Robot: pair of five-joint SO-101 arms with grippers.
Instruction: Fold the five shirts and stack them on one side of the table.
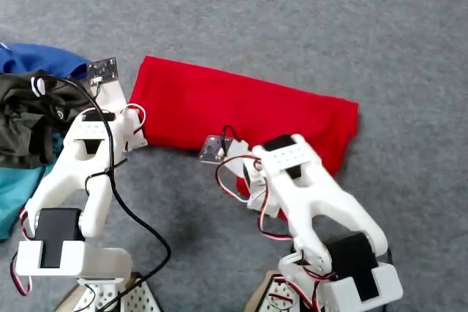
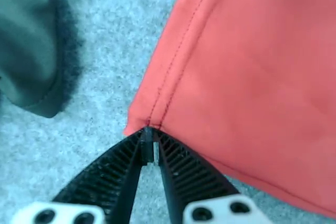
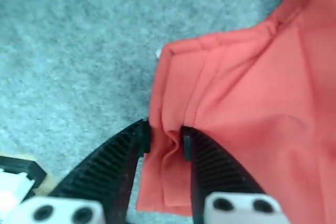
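A red shirt (image 1: 241,111) lies spread across the middle of the grey table, partly folded into a long band. My left gripper (image 2: 149,148) is shut on the red shirt (image 2: 247,72) at its stitched hem corner, at the shirt's left near end in the high view (image 1: 134,135). My right gripper (image 3: 165,140) is part open around a bunched fold of the red shirt (image 3: 252,108), at the shirt's near edge by the middle (image 1: 248,173). The cloth under the right arm is hidden.
A heap of other shirts sits at the table's left edge: blue (image 1: 36,58), dark green (image 1: 25,118) (image 2: 29,45), also seen beside the left gripper, and teal (image 1: 14,184). Grey table (image 1: 307,27) lies bare at the back and right.
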